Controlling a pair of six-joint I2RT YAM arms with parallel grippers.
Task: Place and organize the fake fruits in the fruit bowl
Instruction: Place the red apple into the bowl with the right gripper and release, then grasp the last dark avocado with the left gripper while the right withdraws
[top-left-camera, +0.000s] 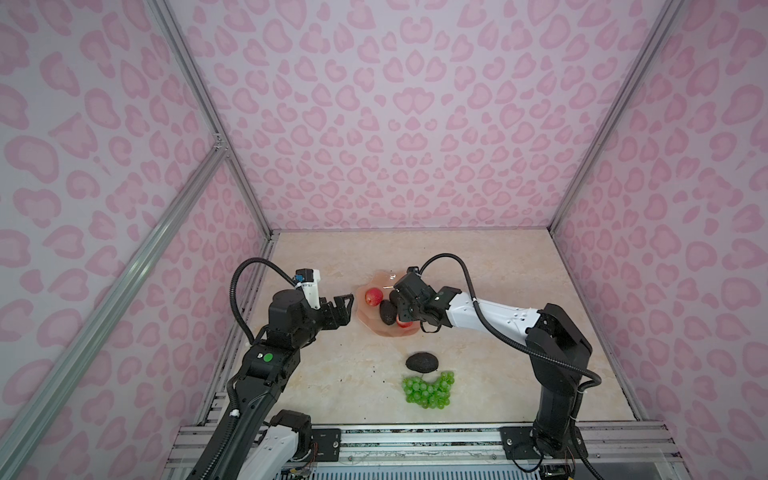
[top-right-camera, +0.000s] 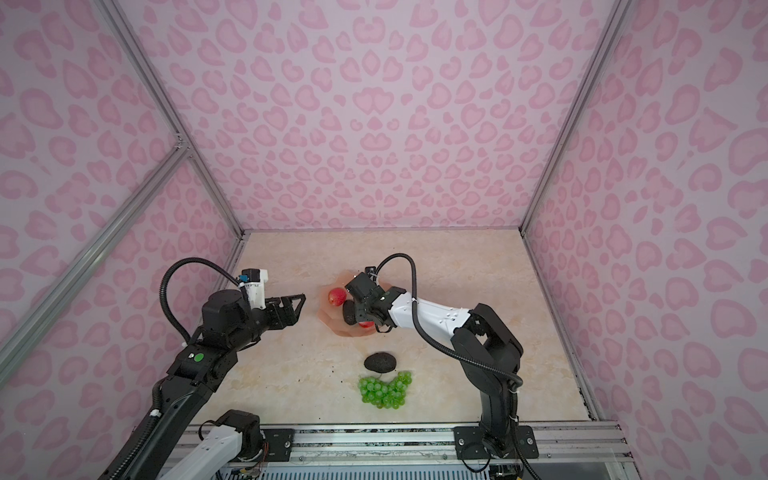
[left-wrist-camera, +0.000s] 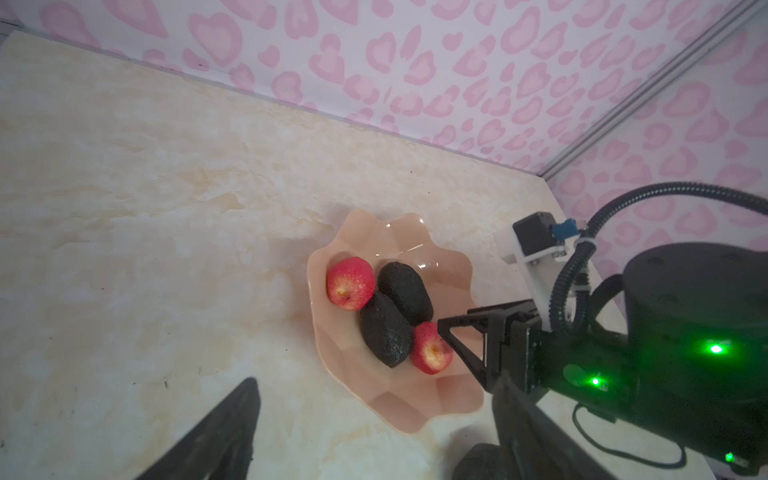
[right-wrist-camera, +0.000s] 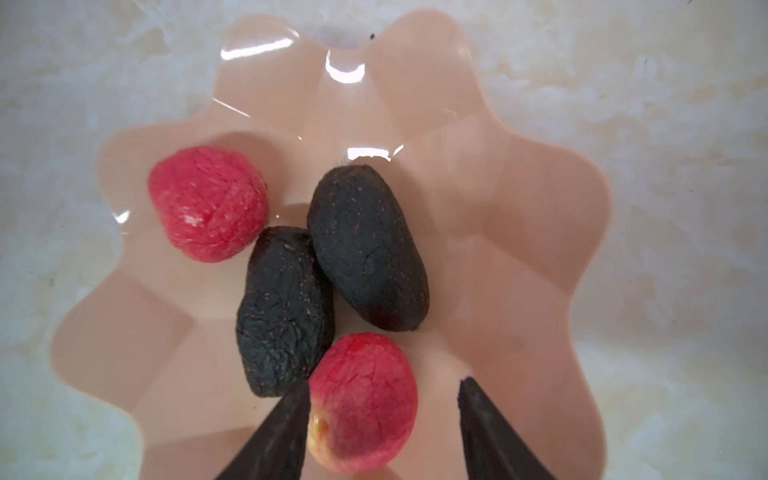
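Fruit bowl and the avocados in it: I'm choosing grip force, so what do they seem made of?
Fruit bowl: probably hard plastic, maybe glazed ceramic; glossy peach-pink, with sharp white glints on its scalloped wall. Avocados: matte black-brown, wrinkled, speckled skin without shine; perhaps foam or soft plastic, the look leaves it open.

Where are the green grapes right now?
In both top views the grapes lie on the table near the front, close beside the loose avocado, outside the fruit bowl.

Probably a robotics lab cell: aluminium frame rails (top-left-camera: 218, 141), pink-patterned wall panels (top-left-camera: 415, 124) and a marble-look desk (top-left-camera: 332, 395) surround two mounted robot arms (top-left-camera: 498, 316).
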